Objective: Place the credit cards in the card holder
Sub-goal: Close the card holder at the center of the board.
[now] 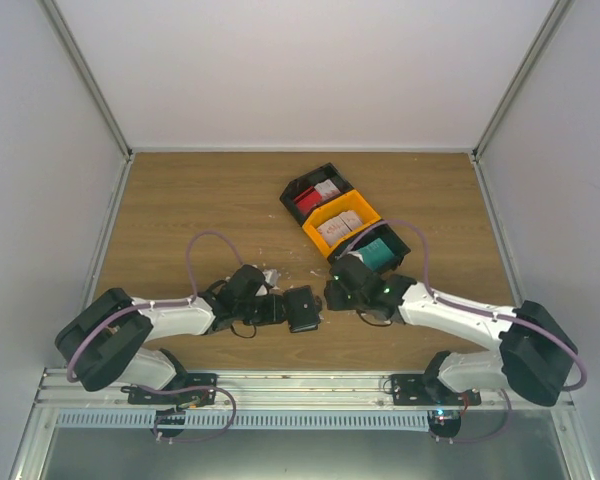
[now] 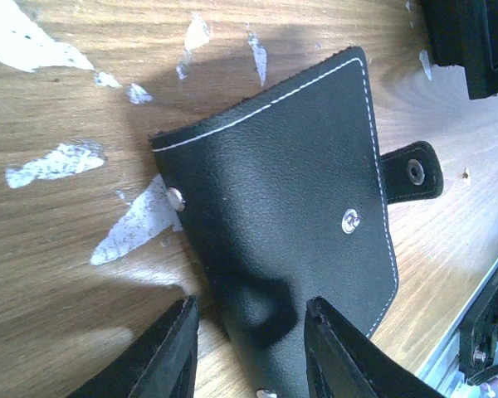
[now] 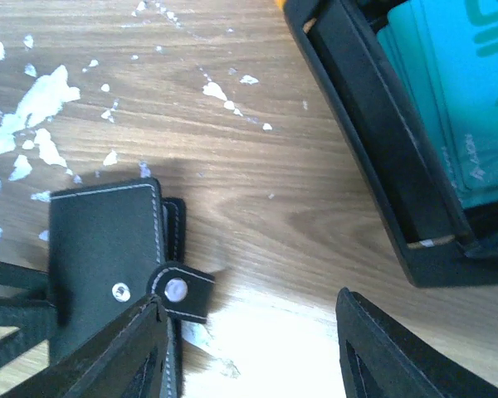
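Note:
The card holder (image 1: 304,309) is a black wallet lying folded on the wood between the two arms. In the left wrist view the card holder (image 2: 290,191) shows white stitching, two snap studs and a strap tab. My left gripper (image 2: 249,332) stands open over its near end, one finger beside it and one above it. My right gripper (image 3: 249,303) is open too, its left finger over the card holder (image 3: 104,249) by the snap tab, with bare wood between the fingers. Red-and-white credit cards (image 1: 310,199), whitish ones (image 1: 337,229) and teal ones (image 1: 378,254) stand in bins.
Three small bins sit in a diagonal row at the back right: a black one (image 1: 302,184), a yellow one (image 1: 363,208) and another black one (image 3: 373,124) close to my right gripper. White crumbs and scuffs (image 2: 54,162) dot the wood around the card holder.

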